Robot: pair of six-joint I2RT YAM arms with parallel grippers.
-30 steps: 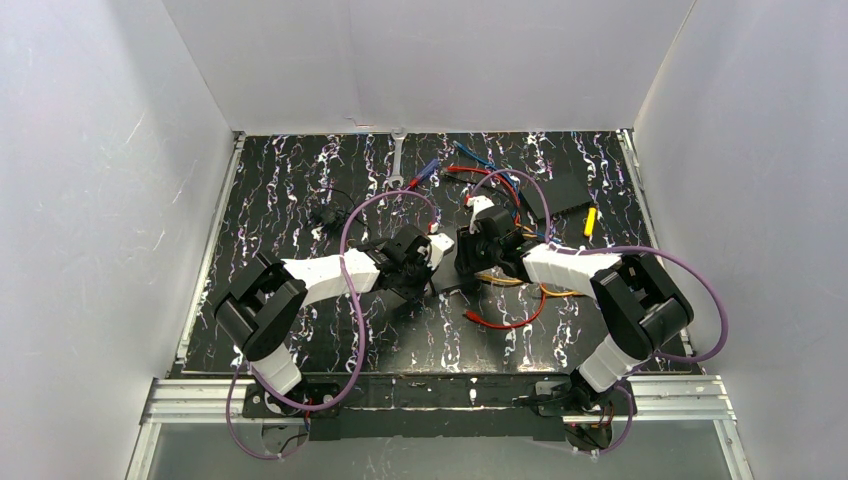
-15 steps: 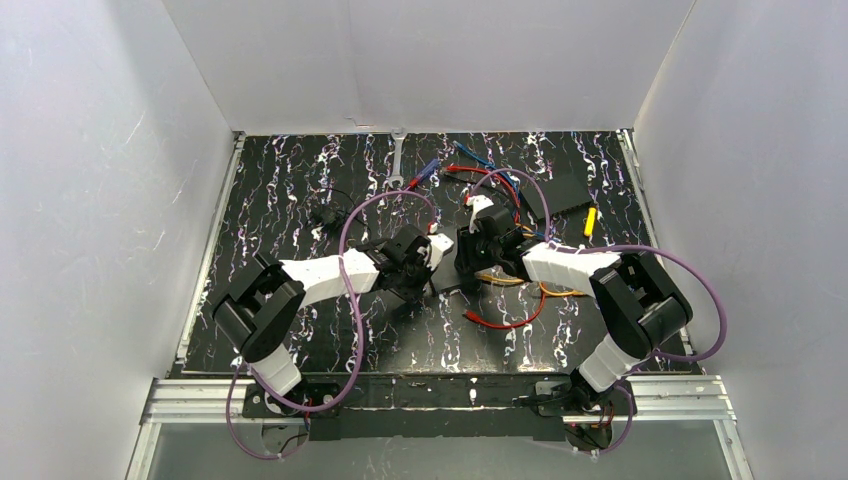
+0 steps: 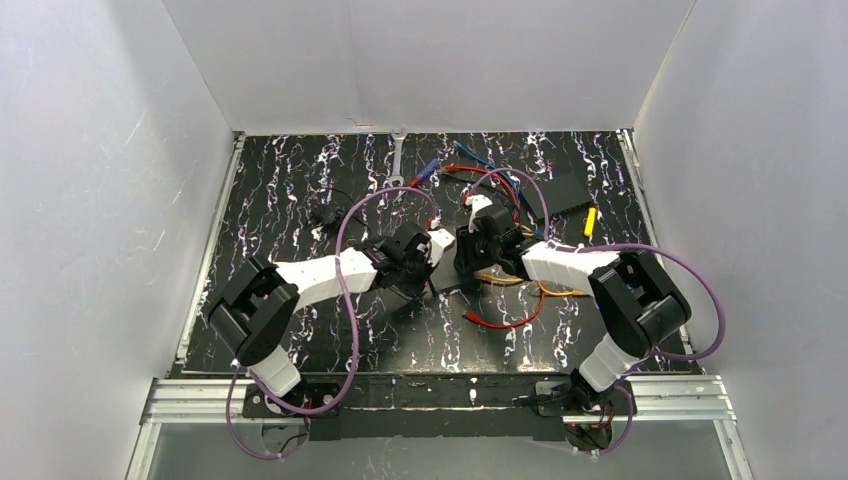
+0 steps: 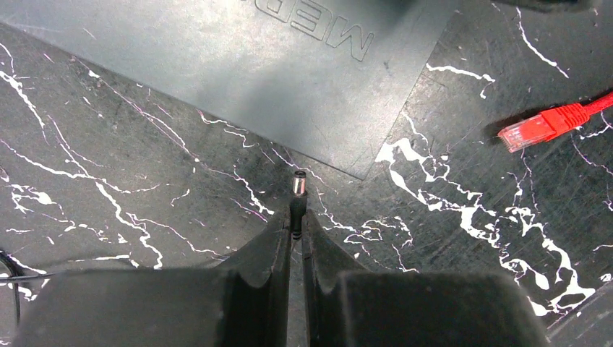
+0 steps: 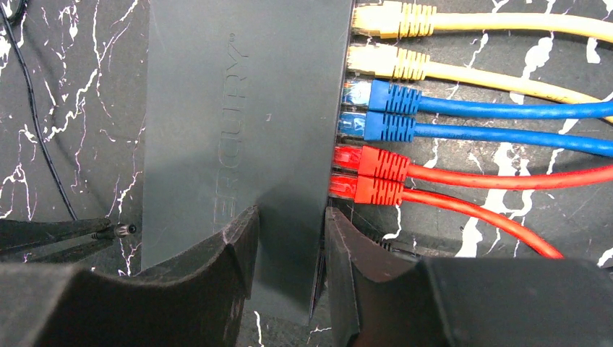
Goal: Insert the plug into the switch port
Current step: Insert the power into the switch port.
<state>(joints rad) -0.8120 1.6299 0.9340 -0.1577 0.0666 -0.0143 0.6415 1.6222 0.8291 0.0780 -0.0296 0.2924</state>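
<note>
Left wrist view showed the left gripper [image 4: 296, 233] pressed together on the plug [image 4: 298, 182], a small barrel whose long axis ran straight ahead out of the fingertips, metal tip leading; the switch [image 4: 238, 79] lay ahead and slightly left of that tip, flat on the table [image 4: 108, 181], its near edge slanting across the line of travel, a strip of bare table between tip and edge; no socket could be made out on that edge; a loose red connector [image 4: 538, 126] lay ahead and well to the right.

Right wrist view showed the right gripper [image 5: 289, 231] with jaws partly apart over the near end of the switch, one finger across its top face, the other by its port edge; whether they pinched it could not be told; right of the fingers the ports [image 5: 347, 76] were filled by two yellow cables [image 5: 506, 29], two blue cables [image 5: 506, 112] and two red cables [image 5: 491, 177]; left of the fingers, at the opposite edge, the plug pointed at the switch from just beside it.

Top external view showed both grippers tip to tip with the switch between them; the left arm, carrying the plug, was judged the one to move, a short push along the plug's axis.
</note>
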